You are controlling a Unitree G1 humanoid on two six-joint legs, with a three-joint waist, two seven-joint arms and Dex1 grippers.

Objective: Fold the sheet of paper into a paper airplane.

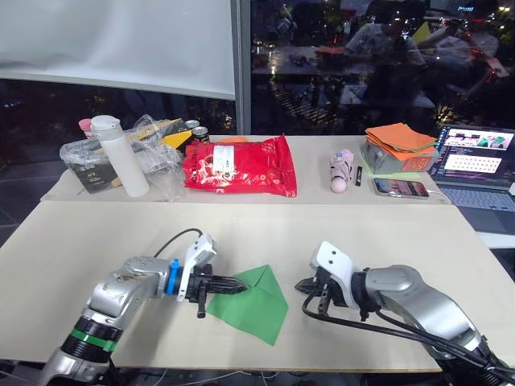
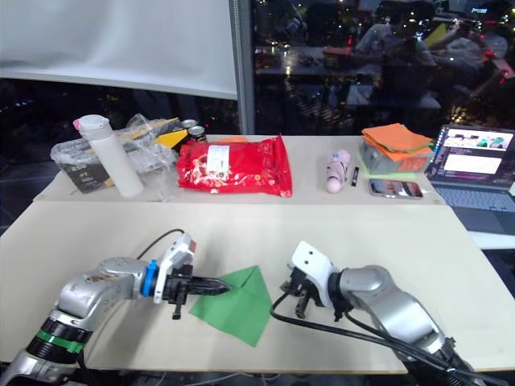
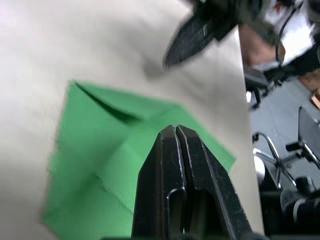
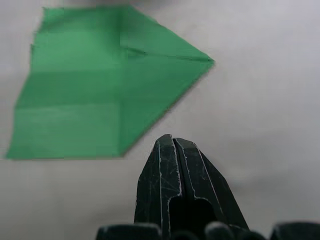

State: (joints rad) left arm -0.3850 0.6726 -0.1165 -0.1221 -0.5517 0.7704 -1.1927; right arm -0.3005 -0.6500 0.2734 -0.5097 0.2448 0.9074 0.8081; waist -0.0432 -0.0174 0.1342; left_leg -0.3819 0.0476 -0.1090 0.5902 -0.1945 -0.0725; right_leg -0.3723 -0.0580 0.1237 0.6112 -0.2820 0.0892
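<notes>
The sheet of paper (image 1: 256,309) is bright green and lies flat on the beige table (image 1: 386,233) near its front edge. Two corners are folded in, so one end forms a point, and creases cross it (image 4: 95,90). My left gripper (image 1: 241,284) is shut, with its fingertips moving above the paper's left part (image 3: 176,129). To the right of the paper's point, my right gripper (image 1: 304,285) is also shut and sits low over bare table, apart from the paper (image 4: 172,137).
On the rear table stand a white bottle (image 1: 121,157), a plastic bag with cans (image 1: 153,145), a red packet (image 1: 240,165), a pink object (image 1: 341,170), an orange paper stack (image 1: 400,138), a phone (image 1: 400,187) and a laptop (image 1: 475,165).
</notes>
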